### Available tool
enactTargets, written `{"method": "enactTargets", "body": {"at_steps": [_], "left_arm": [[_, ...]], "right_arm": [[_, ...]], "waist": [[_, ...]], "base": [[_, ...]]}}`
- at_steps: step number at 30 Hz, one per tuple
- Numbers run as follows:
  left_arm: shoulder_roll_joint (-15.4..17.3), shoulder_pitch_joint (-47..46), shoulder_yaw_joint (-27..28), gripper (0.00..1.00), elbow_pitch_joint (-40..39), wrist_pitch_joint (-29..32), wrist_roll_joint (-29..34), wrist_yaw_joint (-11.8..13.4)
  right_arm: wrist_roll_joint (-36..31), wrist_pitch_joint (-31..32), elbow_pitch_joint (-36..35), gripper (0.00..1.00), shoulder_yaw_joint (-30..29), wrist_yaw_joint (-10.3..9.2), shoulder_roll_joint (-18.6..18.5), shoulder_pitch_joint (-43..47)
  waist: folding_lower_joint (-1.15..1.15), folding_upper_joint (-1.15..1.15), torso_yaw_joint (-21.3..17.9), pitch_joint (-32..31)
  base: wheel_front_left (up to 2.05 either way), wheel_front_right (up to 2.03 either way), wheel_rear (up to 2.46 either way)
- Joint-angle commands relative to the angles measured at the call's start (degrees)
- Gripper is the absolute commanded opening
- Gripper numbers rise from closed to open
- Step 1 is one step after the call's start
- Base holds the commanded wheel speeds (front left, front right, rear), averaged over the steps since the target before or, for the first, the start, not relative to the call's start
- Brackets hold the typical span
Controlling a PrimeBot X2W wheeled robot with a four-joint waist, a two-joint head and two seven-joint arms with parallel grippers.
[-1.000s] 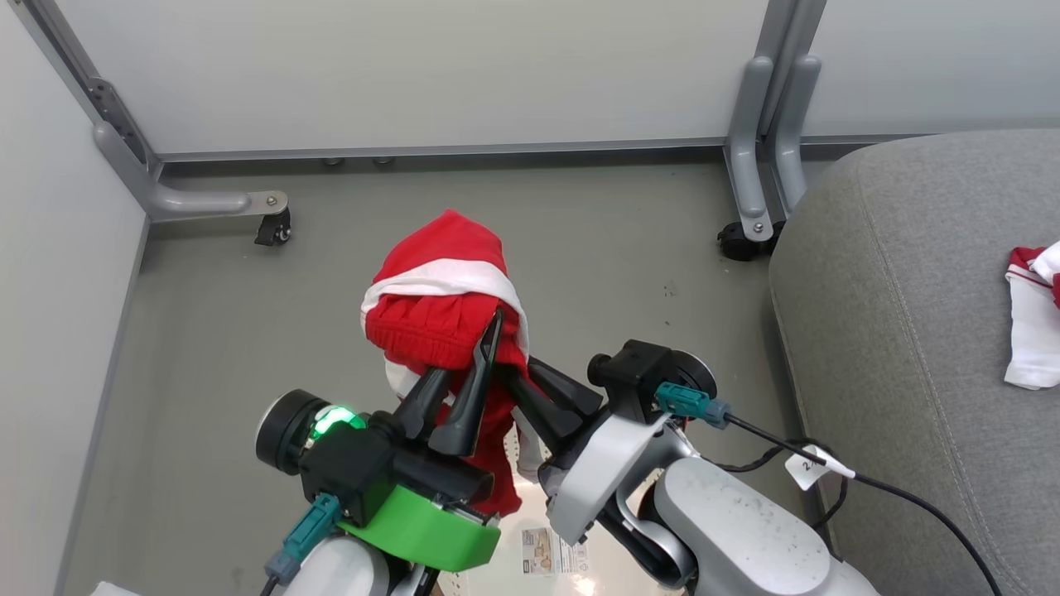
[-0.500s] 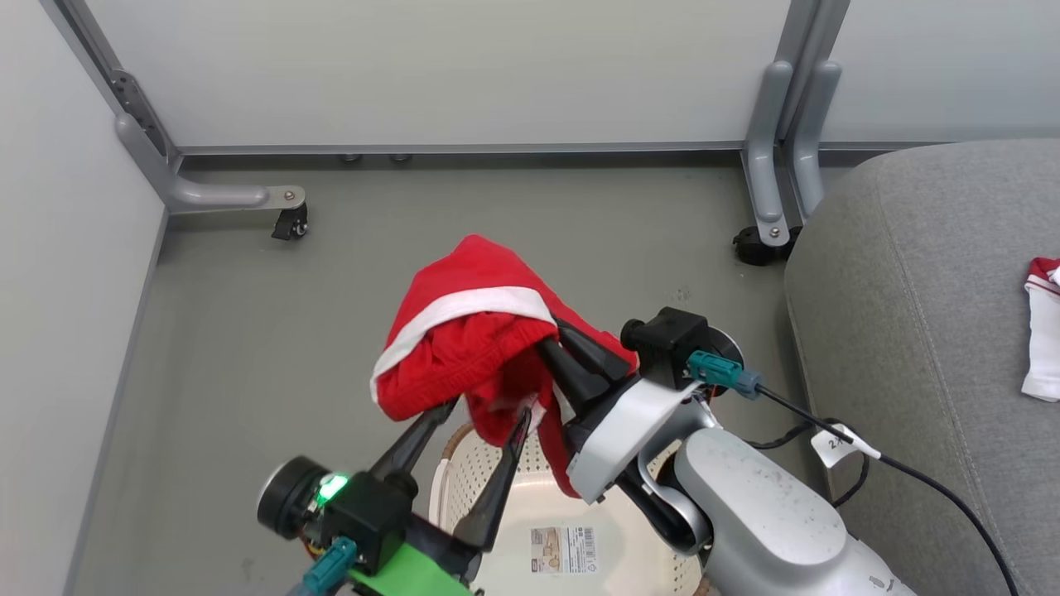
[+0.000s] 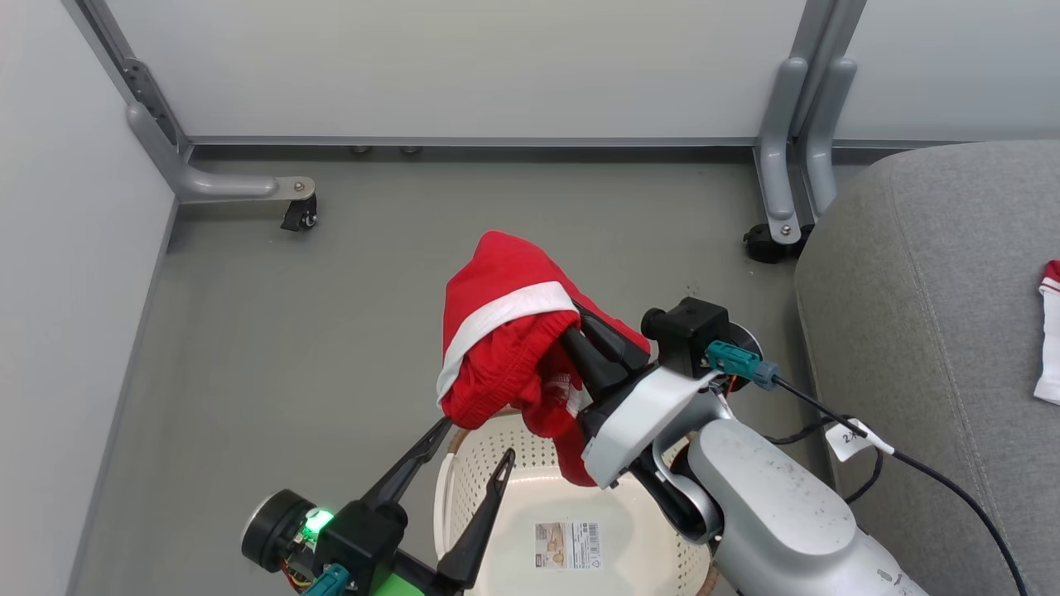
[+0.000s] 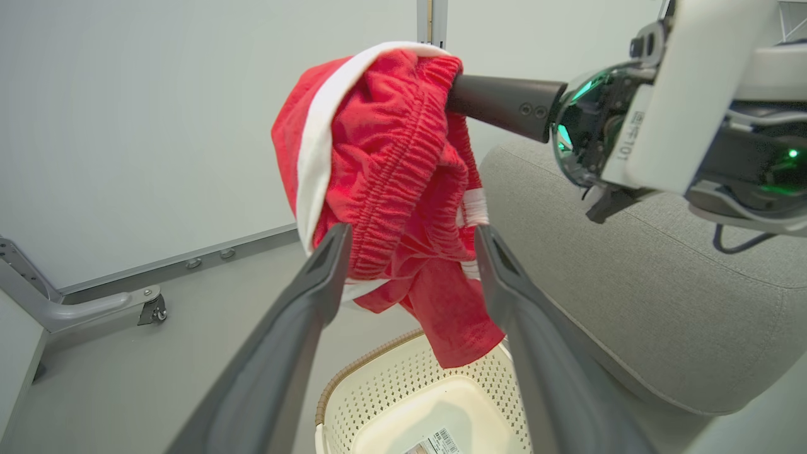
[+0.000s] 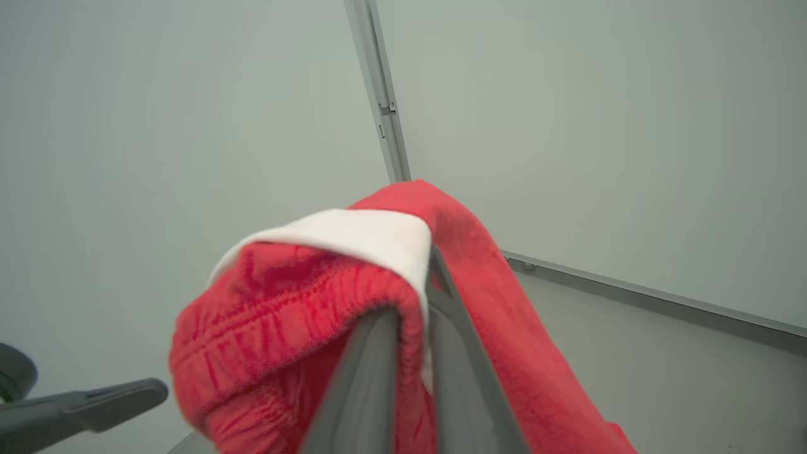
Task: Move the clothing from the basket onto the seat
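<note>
Seemingly mid-carry: right gripper [image 3: 580, 341], centre, clamps the clothing [image 3: 497, 331] above the basket [image 3: 497, 517]. The left gripper [image 3: 474, 440], lower left, gapes empty. Next likely calls for swinging right onto the seat [image 3: 919, 290].

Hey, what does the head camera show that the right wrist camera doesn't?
Head view adds the basket, the grey seat, and a second garment lying on it. Right wrist view adds a close look at the right claw pinched shut on the elastic waist of the red shorts. Both share those shorts hanging from that claw, and a finger of the open left claw.
</note>
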Motion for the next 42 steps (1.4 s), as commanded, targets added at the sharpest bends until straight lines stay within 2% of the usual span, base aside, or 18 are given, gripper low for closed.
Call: {"method": "enactTargets", "body": {"at_steps": [1, 6, 10, 22, 33, 38, 42], "left_arm": [[0.61, 0.86, 0.06, 1.00, -0.19, 0.18, 0.14, 0.50], [1.32, 0.62, 0.16, 1.00, -0.61, -0.04, 0.44, 0.47], [1.76, -0.46, 0.23, 1.00, -1.40, -0.01, 0.73, 0.50], [3.04, -4.70, -0.33, 1.00, -2.38, 1.03, 1.88, -0.34], [5.07, -8.45, -0.61, 1.00, -4.25, 4.00, 2.77, -1.01], [6.47, -9.10, -0.79, 1.00, -5.55, 5.79, 2.97, -1.26], [7.21, -10.66, -1.80, 1.00, -6.49, 7.42, 2.75, -2.20]], "right_arm": [[-0.14, -0.45, 0.15, 0.00, -0.10, 0.00, -0.07, -0.43], [-0.24, -0.69, 0.46, 0.00, -0.43, 0.00, -0.08, -0.79], [-0.74, -0.81, 0.69, 0.00, -1.21, 0.00, -0.08, -1.32], [-2.98, -1.90, 1.35, 0.00, -7.17, 0.00, -0.44, -1.71], [-3.88, -2.47, -0.60, 0.00, -16.24, 0.00, -0.33, 1.18], [-4.09, -2.52, -2.72, 0.00, -19.88, 0.00, -0.09, 2.74], [-4.96, -2.53, -4.96, 0.00, -24.28, 0.00, -0.01, 3.79]], "waist": [[0.00, 0.00, -0.43, 0.20], [0.00, 0.00, -2.38, 0.90], [0.00, 0.00, -5.67, 2.29], [0.00, 0.00, -21.40, 7.36], [0.00, 0.00, -34.07, 13.82], [0.00, 0.00, -37.83, 16.21], [0.00, 0.00, -38.23, 18.37]], "base": [[0.00, 0.00, 0.00], [0.00, 0.00, 0.00], [0.00, 0.00, 0.00], [0.00, 0.00, 0.00], [0.00, 0.00, 0.00], [0.00, 0.00, 0.00], [0.00, 0.00, 0.00]]}}
